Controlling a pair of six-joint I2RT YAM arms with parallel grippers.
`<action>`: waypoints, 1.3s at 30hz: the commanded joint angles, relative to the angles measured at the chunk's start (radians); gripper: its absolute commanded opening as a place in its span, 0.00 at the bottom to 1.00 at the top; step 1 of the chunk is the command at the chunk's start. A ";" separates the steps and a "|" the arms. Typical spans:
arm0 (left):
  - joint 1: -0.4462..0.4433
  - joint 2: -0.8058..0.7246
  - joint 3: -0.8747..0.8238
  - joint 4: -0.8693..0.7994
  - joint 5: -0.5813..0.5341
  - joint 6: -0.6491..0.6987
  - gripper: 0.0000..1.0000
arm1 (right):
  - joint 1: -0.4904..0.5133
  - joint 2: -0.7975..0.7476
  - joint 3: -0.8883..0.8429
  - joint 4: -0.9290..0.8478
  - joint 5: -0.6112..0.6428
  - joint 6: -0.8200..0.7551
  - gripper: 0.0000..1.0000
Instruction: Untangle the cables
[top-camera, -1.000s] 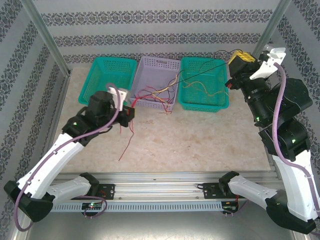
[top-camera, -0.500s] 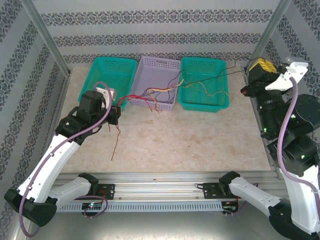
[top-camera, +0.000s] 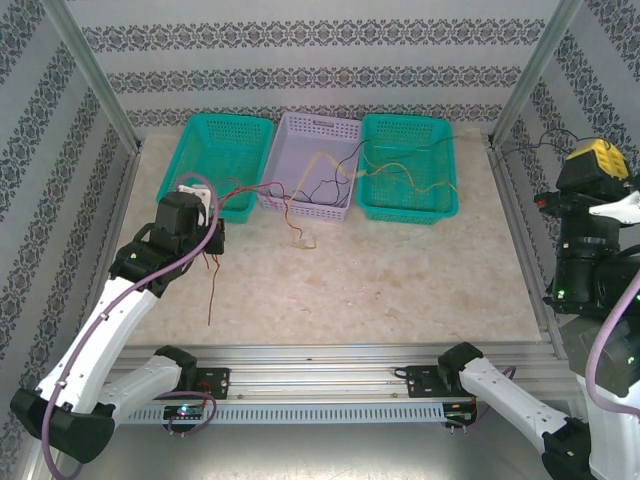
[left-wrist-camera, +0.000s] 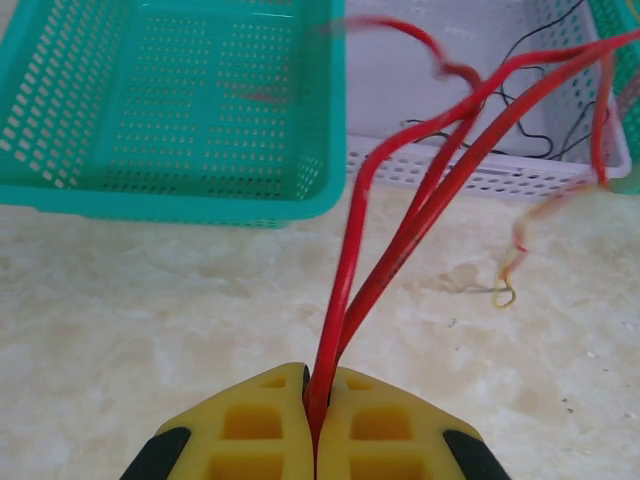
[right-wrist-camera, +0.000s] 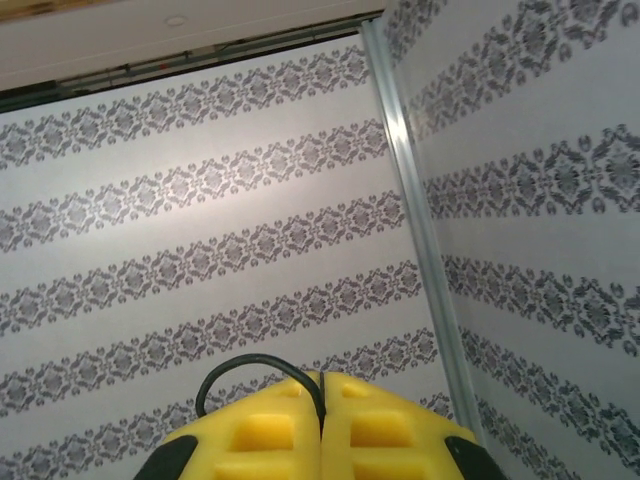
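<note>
Two arms stand at the near edge of the worktop (top-camera: 400, 290). In the top view the left arm (top-camera: 130, 290) reaches in from 8 o'clock and the right arm (top-camera: 590, 270) is swung out beyond the worktop's edge at 3 o'clock.

The left jaws are closed tight on the red cables (left-wrist-camera: 400, 220). The left wrist view counts them: three red strands rise from between the two yellow pads (left-wrist-camera: 260, 420) and fan toward 1 o'clock, up to the baskets. The top view shows what that one cannot, a loose red tail (top-camera: 212, 280) hanging from the jaws toward 6 o'clock over the worktop.

One short yellowish cable end (top-camera: 300, 240) lies on the bare worktop just in front of the middle basket; the left wrist view shows it curled into a small loop (left-wrist-camera: 505, 290).

Three baskets sit in a row at the far side, touching or nearly so: a left teal basket (top-camera: 225, 160) at 11 o'clock, a lavender basket (top-camera: 318, 160) at 12, a right teal basket (top-camera: 408, 175) at 1. Thin yellow-green cables (top-camera: 400, 170) drape across the lavender and right teal ones, and dark wire (top-camera: 322, 190) lies in the lavender one.

The right jaws are closed on one black cable (right-wrist-camera: 235, 375), which loops out from between the pads in the right wrist view, patterned wall behind it. In the top view a thin dark line (top-camera: 525, 145) runs from those jaws toward the baskets.
</note>
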 joint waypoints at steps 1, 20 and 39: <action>0.014 -0.025 0.000 -0.013 -0.020 -0.013 0.00 | -0.010 -0.010 0.002 0.030 0.031 -0.030 0.00; 0.018 -0.051 0.126 0.247 0.181 -0.049 0.00 | -0.009 0.479 0.372 -0.231 -0.642 0.212 0.00; 0.018 -0.262 -0.106 0.479 0.239 -0.007 0.00 | -0.029 1.216 1.151 -0.332 -0.792 0.218 0.00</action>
